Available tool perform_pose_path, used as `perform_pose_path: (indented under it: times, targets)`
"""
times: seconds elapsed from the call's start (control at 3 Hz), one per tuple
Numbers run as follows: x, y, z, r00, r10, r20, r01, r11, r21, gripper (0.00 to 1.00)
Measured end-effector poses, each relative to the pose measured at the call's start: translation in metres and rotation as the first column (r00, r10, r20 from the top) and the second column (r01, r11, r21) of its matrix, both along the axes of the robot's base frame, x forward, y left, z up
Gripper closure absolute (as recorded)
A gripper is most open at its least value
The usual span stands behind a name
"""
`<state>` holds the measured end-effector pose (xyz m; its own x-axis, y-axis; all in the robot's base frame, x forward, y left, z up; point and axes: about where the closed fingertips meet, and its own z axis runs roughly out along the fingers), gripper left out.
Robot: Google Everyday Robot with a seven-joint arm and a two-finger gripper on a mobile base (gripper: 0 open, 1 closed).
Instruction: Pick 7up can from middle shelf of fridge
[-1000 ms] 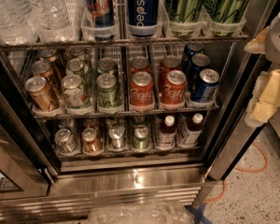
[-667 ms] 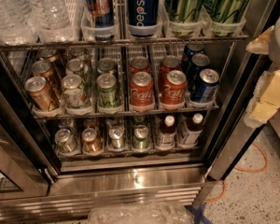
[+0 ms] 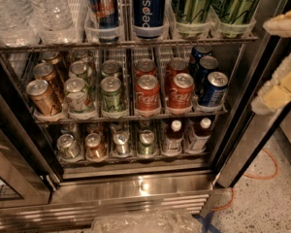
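The fridge (image 3: 136, 188) stands open. Its middle shelf (image 3: 131, 116) is a wire rack with lanes of soda cans. The 7up can (image 3: 77, 95), pale silver-white with green streaks, stands at the front of the second lane from the left. A copper-brown can (image 3: 42, 97) is to its left and a darker green can (image 3: 112, 94) to its right. My gripper (image 3: 281, 57) is at the right edge, outside the fridge beside the door frame. Its pale yellow fingers (image 3: 276, 90) are spread apart and empty, far right of the 7up can.
Red cola cans (image 3: 147, 95) and blue cans (image 3: 212, 88) fill the right lanes. Tall cans and water bottles (image 3: 48, 8) stand on the rack above, small cans and capped bottles (image 3: 172, 136) below. The dark door frame (image 3: 242, 144) runs down the right. An orange cable (image 3: 266, 171) lies on the floor.
My gripper has risen a little at the right edge. The cans have not moved.
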<state>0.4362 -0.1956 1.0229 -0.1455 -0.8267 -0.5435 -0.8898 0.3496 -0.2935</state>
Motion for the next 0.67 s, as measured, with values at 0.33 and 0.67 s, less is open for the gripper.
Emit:
perform_pose_path:
  times: [0.33,0.67]
  targets:
    - [0.005,0.013,0.027,0.9911,0.068,0.114,-0.084,0.985,0.149,0.00]
    - [-0.003,0.027,0.041,0.9852,0.101,0.139,-0.128,0.970,0.206,0.00]
